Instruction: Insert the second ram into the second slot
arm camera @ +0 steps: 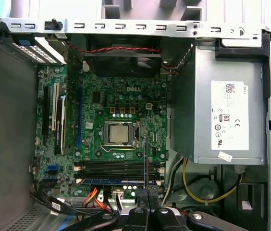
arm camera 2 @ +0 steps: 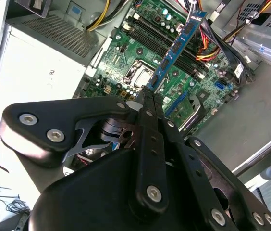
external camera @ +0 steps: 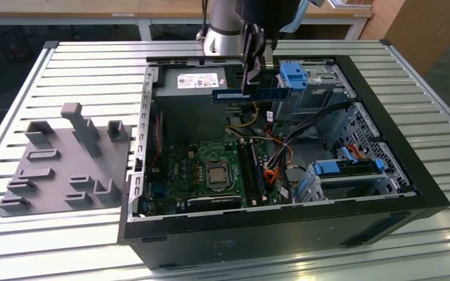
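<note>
My gripper [external camera: 254, 86] is clenched on the ram [external camera: 276, 92]. I hold it by its middle, flat and level, up in the air over the open case [external camera: 287, 218]. The ram is not in a slot. In the second wrist view the ram [arm camera 2: 176, 48] sticks out from my gripper [arm camera 2: 145, 98] over the green board [arm camera 2: 140, 53].

The case lies on its side on the table [external camera: 92, 64]. Inside it are the board [arm camera: 121, 103], a grey power box [arm camera: 222, 120], blue clips [external camera: 294, 73] and a bunch of wires [external camera: 276, 143]. The long black slots [arm camera: 111, 168] sit on the board, well below the ram. The wires lie just beside the slots, on the exterior view's right.

A grey tray [external camera: 61, 170] with pegs sits on the table near the case, on the exterior view's left.
</note>
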You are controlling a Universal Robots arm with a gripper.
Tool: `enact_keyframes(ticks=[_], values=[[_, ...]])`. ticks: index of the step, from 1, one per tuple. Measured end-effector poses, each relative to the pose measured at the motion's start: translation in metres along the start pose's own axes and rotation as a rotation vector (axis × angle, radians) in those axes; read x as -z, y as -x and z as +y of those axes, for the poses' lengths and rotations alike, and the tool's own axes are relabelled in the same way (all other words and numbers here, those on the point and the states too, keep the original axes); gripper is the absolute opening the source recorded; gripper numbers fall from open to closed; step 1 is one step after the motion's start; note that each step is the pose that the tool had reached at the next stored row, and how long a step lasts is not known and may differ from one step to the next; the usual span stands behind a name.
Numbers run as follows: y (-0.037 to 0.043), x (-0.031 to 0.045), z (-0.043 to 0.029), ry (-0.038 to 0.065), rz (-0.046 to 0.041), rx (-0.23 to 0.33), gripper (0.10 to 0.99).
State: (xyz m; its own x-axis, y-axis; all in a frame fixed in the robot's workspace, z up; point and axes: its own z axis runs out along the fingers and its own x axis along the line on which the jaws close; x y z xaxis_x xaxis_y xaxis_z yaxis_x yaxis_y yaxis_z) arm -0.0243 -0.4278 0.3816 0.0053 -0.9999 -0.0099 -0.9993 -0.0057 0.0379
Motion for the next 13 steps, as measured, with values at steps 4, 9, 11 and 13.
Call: enact_keyframes(ticks=[4, 9, 11, 13], values=[[0.0, 0.0, 0.0, 0.0, -0.0003, -0.009, 0.114], [0.0, -0.0001, 0.0, 0.0, -0.0008, -0.026, 0.114], [0.0, -0.0001, 0.0, 0.0, -0.0011, -0.034, 0.114], [0.0, -0.0001, 0.0, 0.0, -0.0013, -0.042, 0.114]])
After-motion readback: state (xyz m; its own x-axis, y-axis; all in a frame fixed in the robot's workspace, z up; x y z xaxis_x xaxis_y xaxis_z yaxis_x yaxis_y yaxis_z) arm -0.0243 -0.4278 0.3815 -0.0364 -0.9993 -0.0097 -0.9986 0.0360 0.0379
